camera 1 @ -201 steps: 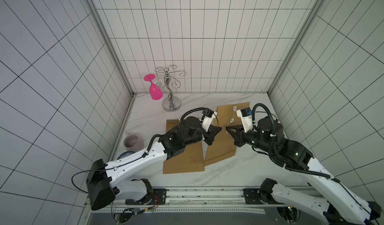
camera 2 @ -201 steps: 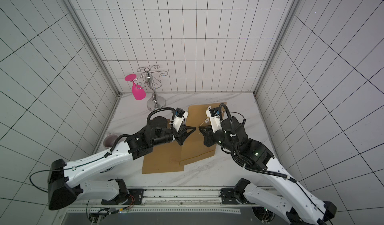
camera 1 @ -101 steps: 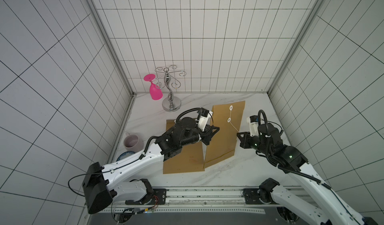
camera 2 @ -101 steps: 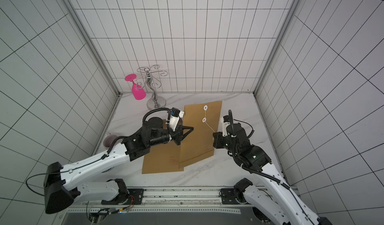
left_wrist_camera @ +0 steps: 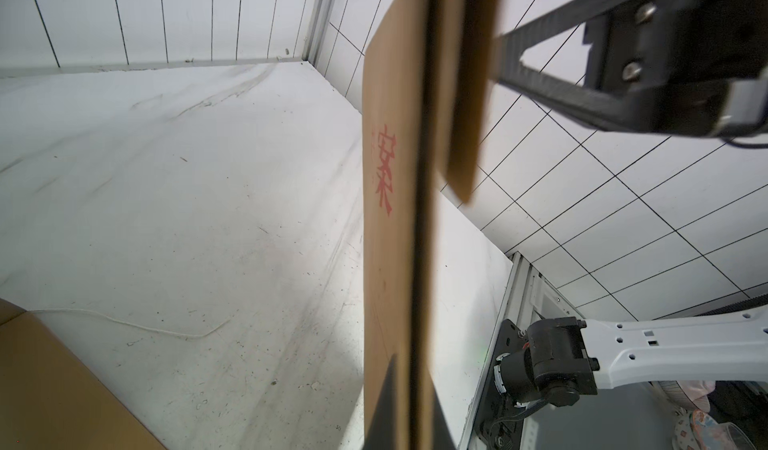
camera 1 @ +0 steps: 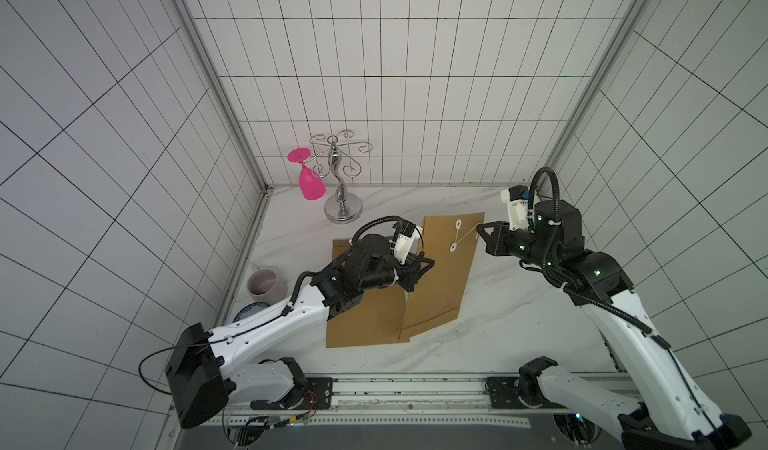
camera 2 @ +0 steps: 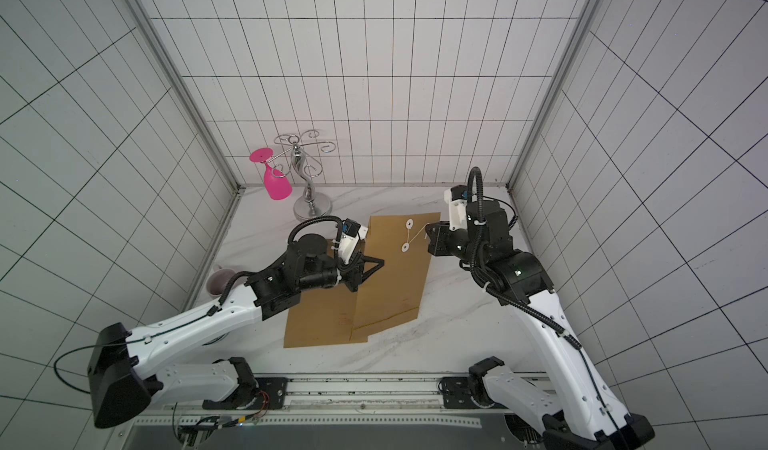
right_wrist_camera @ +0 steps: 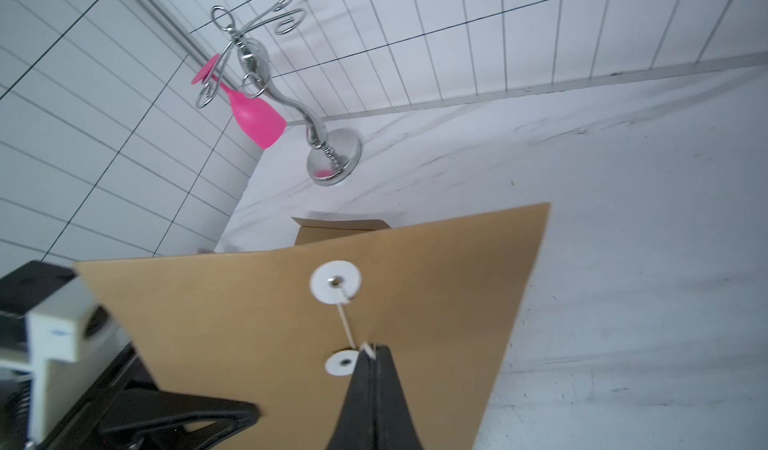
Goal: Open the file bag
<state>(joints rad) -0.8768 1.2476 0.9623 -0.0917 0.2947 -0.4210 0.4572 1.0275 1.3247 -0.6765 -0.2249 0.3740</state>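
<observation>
The file bag [camera 1: 446, 273] [camera 2: 397, 279] is a brown paper envelope with two white discs [camera 1: 458, 222]. It is lifted at a tilt, its near end down by the table. My left gripper [camera 1: 415, 270] [camera 2: 365, 267] is shut on the bag's left edge; in the left wrist view the bag [left_wrist_camera: 390, 219] runs edge-on between the fingers [left_wrist_camera: 382, 414]. My right gripper [camera 1: 481, 229] [camera 2: 431, 229] [right_wrist_camera: 371, 350] is shut on the white string [camera 1: 467, 236] [right_wrist_camera: 347, 323]. The string runs taut from the far disc [right_wrist_camera: 335, 281] past the near disc [right_wrist_camera: 343, 362].
A second brown envelope [camera 1: 365, 321] lies flat under my left arm. A chrome rack [camera 1: 341, 186] with a pink goblet [camera 1: 311, 182] hanging on it stands at the back left. A mug [camera 1: 267, 288] and a blue-rimmed dish [camera 1: 249, 313] sit by the left wall.
My right gripper has drawn away from the bag's discs to the right and back, pulling the string out taut. My left gripper keeps its hold on the bag.
</observation>
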